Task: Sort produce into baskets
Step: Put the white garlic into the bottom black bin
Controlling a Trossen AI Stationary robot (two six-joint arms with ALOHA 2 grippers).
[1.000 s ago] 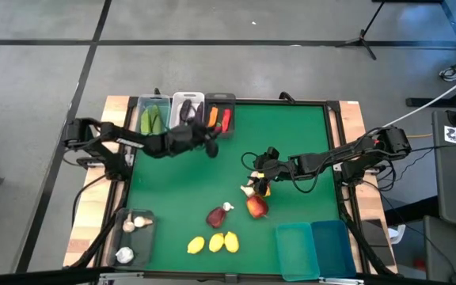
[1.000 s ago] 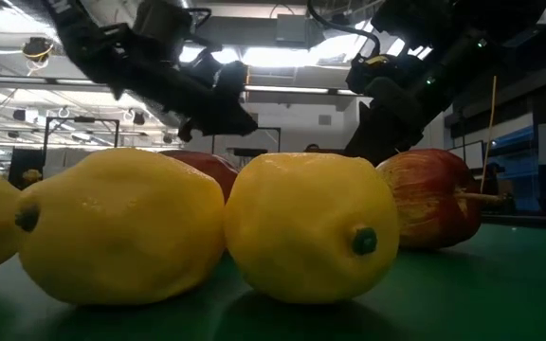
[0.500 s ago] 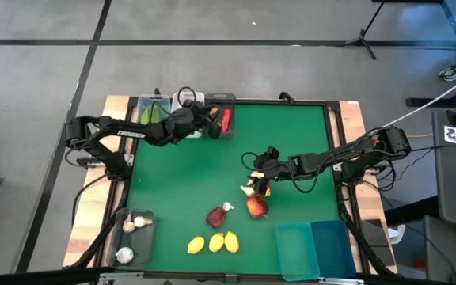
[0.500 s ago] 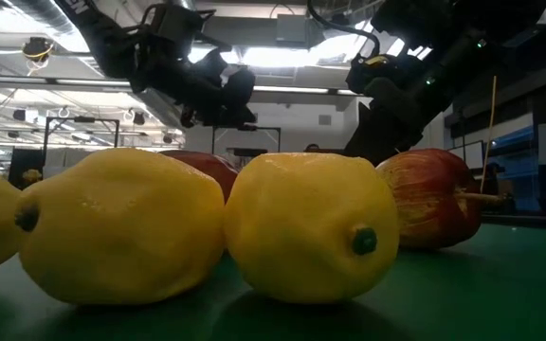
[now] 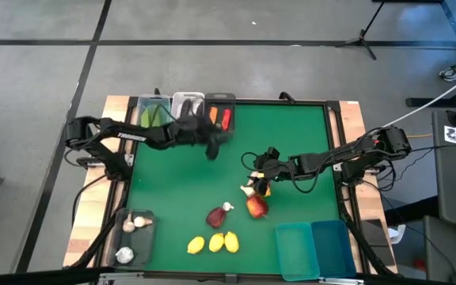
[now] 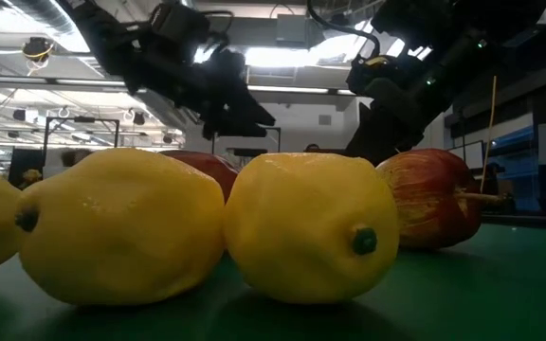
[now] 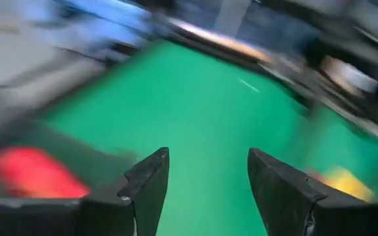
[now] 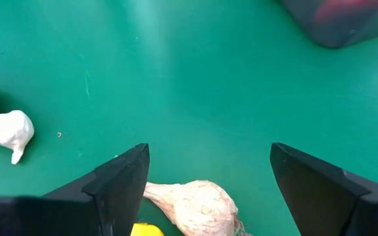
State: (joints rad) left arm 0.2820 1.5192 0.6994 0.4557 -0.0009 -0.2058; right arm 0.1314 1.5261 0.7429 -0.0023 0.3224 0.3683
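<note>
My left gripper (image 5: 212, 147) hovers open over the green mat (image 5: 291, 134), just near of the far-edge baskets; nothing is between its fingers (image 7: 153, 180). My right gripper (image 5: 258, 165) hangs open above a white garlic bulb (image 8: 192, 206) that lies on the mat beside a lemon (image 5: 264, 190). A red fruit (image 5: 256, 207), a darker red fruit (image 5: 216, 215) with a garlic piece (image 5: 228, 207) and three lemons (image 5: 215, 242) lie toward the near edge. In the low view the lemons (image 6: 311, 227) fill the foreground.
At the far edge stand a clear basket with cucumbers (image 5: 153, 117), a white basket (image 5: 187, 101) and a dark grey one holding a carrot and a chili (image 5: 223, 117). A dark basket with garlic (image 5: 133, 237) sits near left; two teal baskets (image 5: 313, 248) sit near right.
My left gripper swung toward the far edge over the baskets, then came back over the mat, turning as it went. The right arm has kept still, and the produce on the mat has not moved.
</note>
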